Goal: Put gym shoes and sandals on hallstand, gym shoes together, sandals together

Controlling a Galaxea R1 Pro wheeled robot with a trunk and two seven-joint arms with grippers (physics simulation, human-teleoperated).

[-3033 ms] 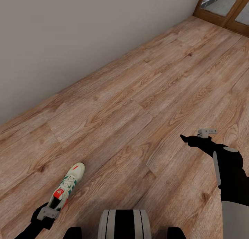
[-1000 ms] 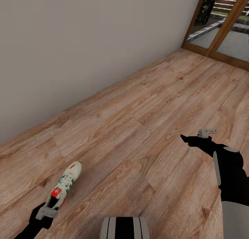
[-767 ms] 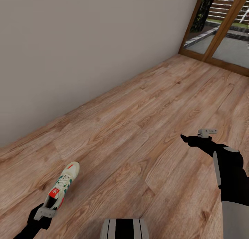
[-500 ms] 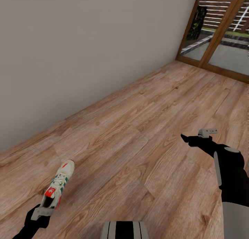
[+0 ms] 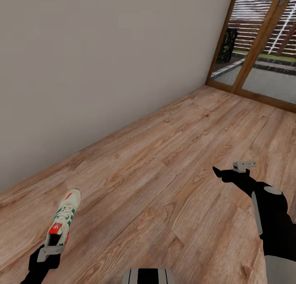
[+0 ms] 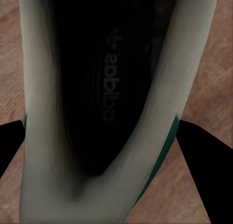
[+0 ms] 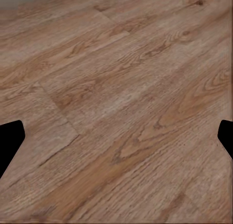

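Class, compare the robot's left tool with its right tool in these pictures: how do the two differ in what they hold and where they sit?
The left tool is closed on the heel of a gym shoe; the right tool holds nothing, its fingers spread wide over bare corridor floor. The left tool sits low and near the robot's base; the right tool reaches further forward. Both have black bodies.

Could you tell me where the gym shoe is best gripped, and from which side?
Grip the gym shoe at its heel collar, coming from behind the heel, as the left gripper does now: the open collar gives a thin rim, with the fingers on either side of the heel.
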